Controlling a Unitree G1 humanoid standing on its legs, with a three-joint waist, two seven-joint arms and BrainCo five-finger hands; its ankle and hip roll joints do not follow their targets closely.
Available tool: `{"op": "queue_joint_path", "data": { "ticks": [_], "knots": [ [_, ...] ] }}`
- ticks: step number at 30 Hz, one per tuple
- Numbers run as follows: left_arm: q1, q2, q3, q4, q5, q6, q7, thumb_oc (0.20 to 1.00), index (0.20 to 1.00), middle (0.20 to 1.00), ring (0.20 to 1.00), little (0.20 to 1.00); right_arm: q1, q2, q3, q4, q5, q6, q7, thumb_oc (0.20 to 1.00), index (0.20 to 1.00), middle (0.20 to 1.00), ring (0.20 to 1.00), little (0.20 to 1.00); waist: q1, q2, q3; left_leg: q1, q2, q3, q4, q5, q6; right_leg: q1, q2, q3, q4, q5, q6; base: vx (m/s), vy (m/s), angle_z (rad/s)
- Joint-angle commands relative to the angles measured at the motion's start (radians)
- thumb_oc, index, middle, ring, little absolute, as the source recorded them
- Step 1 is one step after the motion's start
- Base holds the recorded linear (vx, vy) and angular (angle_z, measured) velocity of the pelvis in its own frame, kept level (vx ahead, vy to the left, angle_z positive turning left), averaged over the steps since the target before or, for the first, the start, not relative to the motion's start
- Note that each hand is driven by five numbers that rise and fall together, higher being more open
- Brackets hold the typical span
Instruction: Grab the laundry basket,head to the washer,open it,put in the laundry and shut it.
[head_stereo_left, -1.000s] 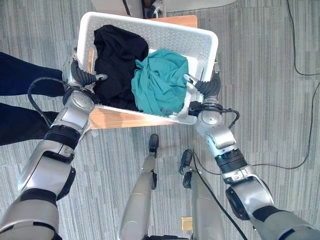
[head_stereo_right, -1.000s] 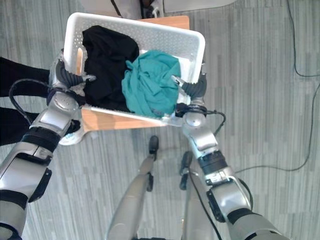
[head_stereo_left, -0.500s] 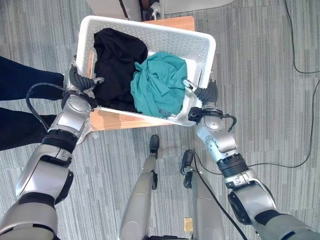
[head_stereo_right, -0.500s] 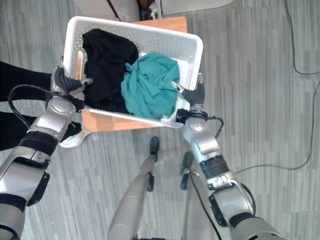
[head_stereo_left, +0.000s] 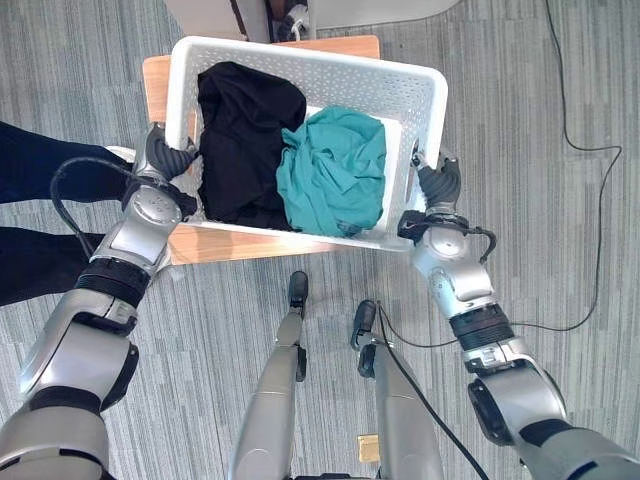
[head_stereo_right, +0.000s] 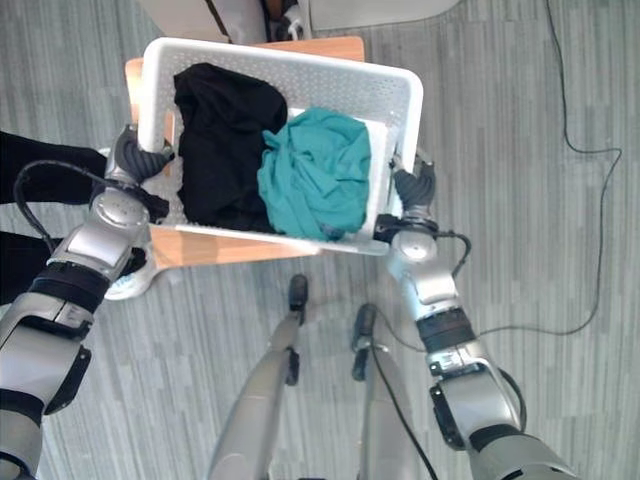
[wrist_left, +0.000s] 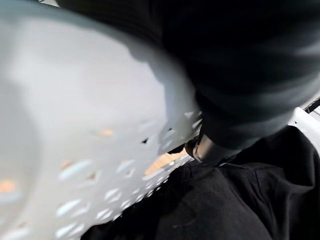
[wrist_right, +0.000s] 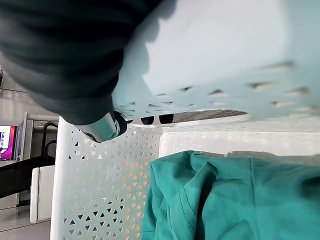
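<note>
Two hands grasp the white basket (head_stereo_left: 420, 95) at its ends: left hand (head_stereo_left: 163, 158), right hand (head_stereo_left: 437, 184). Black cloth (head_stereo_left: 243, 125) and teal cloth (head_stereo_left: 335, 170) inside; basket over the wooden counter (head_stereo_left: 225, 243).

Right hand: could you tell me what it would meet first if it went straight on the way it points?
The right hand is already at the white laundry basket; its side wall would probably be met first.

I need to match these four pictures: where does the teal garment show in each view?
Left eye view: teal garment in the white basket's right half, beside the black garment.
Right eye view: the same spot.
Left wrist view: black garment instead.
Right wrist view: large, close.
Shared landmark: the basket's perforated wall.
</note>
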Motion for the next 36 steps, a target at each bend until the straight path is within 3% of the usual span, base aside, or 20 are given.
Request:
{"op": "queue_joint_path", "data": {
  "ticks": [1, 16, 23, 25, 36],
  "knots": [
    [0.031, -0.001, 0.032, -0.004, 0.066, -0.035, -0.002, 0.200, 0.200, 0.200, 0.200, 0.200, 0.091, -0.023, -0.010, -0.011, 0.033, -0.019, 0.051, 0.200, 0.200, 0.200, 0.200, 0.200, -0.032, -0.019, -0.020, -0.008, 0.015, -0.024, 0.200, -0.281, -0.021, 0.232, -0.146, -0.026, -0.438, 0.274, 0.142, 0.00, 0.000, 0.00],
    [0.281, 0.052, 0.127, -0.280, 0.198, -0.089, -0.064, 0.200, 0.200, 0.200, 0.200, 0.200, 0.261, -0.091, -0.105, -0.082, 0.035, -0.035, 0.119, 0.200, 0.200, 0.200, 0.200, 0.200, -0.034, -0.035, -0.078, 0.094, 0.006, -0.025, 0.189, -0.310, -0.011, 0.329, -0.152, -0.032, -0.449, 0.276, 0.153, 0.02, 0.011, -0.01],
    [0.407, 0.067, 0.150, -0.411, 0.171, -0.130, -0.149, 0.200, 0.200, 0.200, 0.200, 0.200, 0.401, -0.156, -0.134, -0.145, 0.025, -0.010, 0.220, 0.200, 0.200, 0.200, 0.200, 0.200, -0.044, -0.035, -0.117, 0.214, 0.002, -0.021, 0.165, -0.326, -0.002, 0.410, -0.159, -0.035, -0.414, 0.262, 0.157, 0.10, 0.043, -0.02],
    [0.492, 0.071, 0.156, -0.489, 0.137, -0.153, -0.233, 0.200, 0.200, 0.200, 0.200, 0.200, 0.503, -0.222, -0.179, -0.185, 0.014, 0.005, 0.295, 0.200, 0.200, 0.200, 0.200, 0.200, -0.055, -0.027, -0.159, 0.313, -0.009, -0.017, 0.118, -0.317, 0.004, 0.475, -0.167, -0.052, -0.393, 0.259, 0.160, 0.18, 0.073, -0.08],
    [0.663, 0.098, 0.185, -0.634, 0.051, -0.156, -0.386, 0.200, 0.200, 0.200, 0.200, 0.200, 0.703, -0.350, -0.327, -0.319, 0.052, 0.017, 0.417, 0.200, 0.200, 0.200, 0.200, 0.200, -0.077, -0.011, -0.239, 0.503, -0.023, 0.011, 0.073, -0.341, 0.036, 0.585, -0.180, -0.043, -0.333, 0.279, 0.176, 0.09, 0.044, -0.05]
  ]
}}
